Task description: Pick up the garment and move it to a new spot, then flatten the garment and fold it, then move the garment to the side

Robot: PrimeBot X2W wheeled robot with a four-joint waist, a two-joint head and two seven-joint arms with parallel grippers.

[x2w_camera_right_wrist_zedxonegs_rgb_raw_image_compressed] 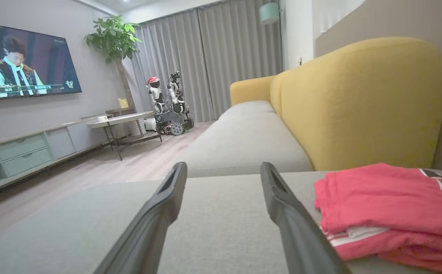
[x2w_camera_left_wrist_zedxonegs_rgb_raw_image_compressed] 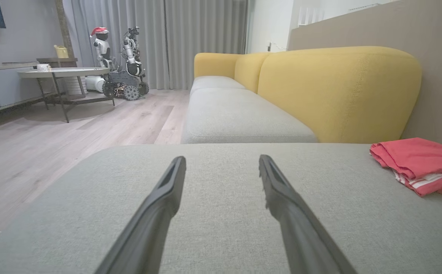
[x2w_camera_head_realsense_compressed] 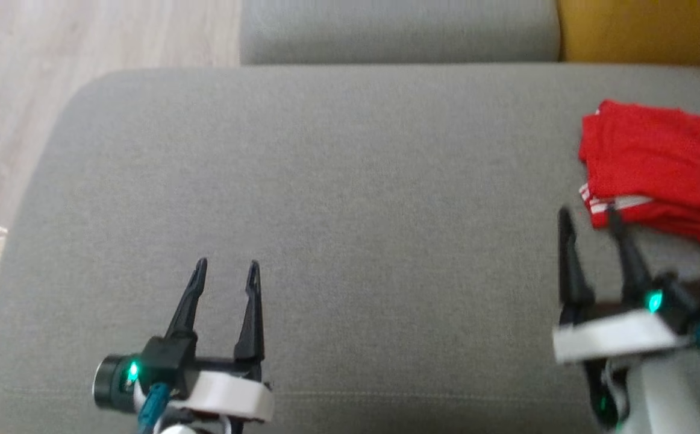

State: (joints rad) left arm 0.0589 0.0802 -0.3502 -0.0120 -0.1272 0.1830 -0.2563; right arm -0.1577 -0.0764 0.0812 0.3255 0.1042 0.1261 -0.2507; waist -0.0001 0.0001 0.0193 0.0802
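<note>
The garment [x2w_camera_head_realsense_compressed: 657, 157] at the cushion's [x2w_camera_head_realsense_compressed: 326, 181] right edge looks soft and limp, so pinch all layers; left gripper [x2w_camera_head_realsense_compressed: 227, 265] and right gripper [x2w_camera_head_realsense_compressed: 588, 216] jaws are spread.

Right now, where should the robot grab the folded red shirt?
Best guess: pinch the striped edge of the red jersey, sliding the right hand in low from the robot's side. It lies folded flat, and that layered edge faces the hand.

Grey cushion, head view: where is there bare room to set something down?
The grey cushion is bare across its middle and left, from the rounded left edge to the folded red garment, and between the left pincer and right pincer. It is crowded at the right end, where the garment lies with the right pincer's tips beside it.
</note>
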